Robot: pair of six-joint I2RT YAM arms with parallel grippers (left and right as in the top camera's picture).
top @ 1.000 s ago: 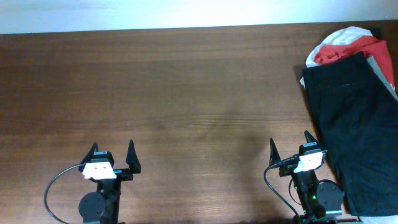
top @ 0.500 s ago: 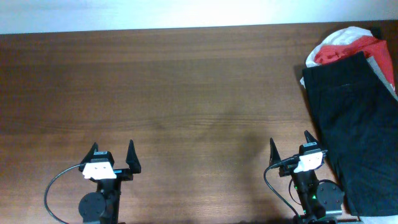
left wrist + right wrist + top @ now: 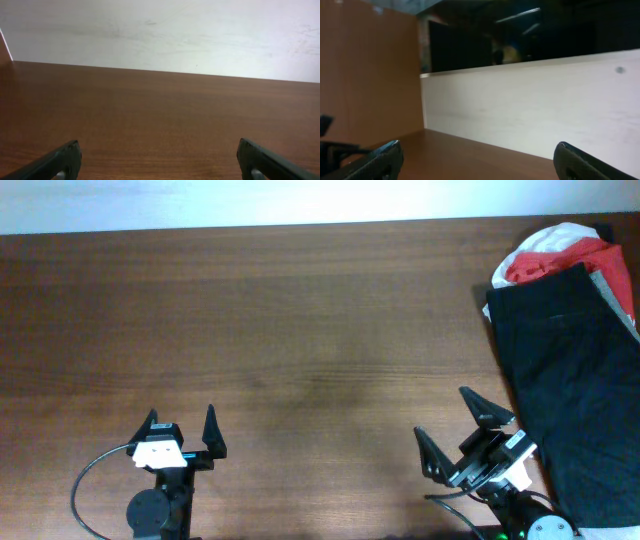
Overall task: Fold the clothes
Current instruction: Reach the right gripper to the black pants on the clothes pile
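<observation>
Overhead, the clothes lie heaped at the far right of the table [image 3: 300,310]. Black trousers [image 3: 570,370] are spread on top, running from far to near along the right edge. A red garment [image 3: 545,265] and a white garment [image 3: 548,238] are bunched under their far end. Nothing is folded yet, and no basket or bin is in view.

The left end effector [image 3: 181,420] sits at the near left, released and empty, well apart from the pile. The right end effector [image 3: 440,411] is also spread wide and holds nothing. It sits just left of the trousers and is angled, probably readying a reach for them. Both wrist views show separated fingers with table and wall [image 3: 160,35] beyond.
</observation>
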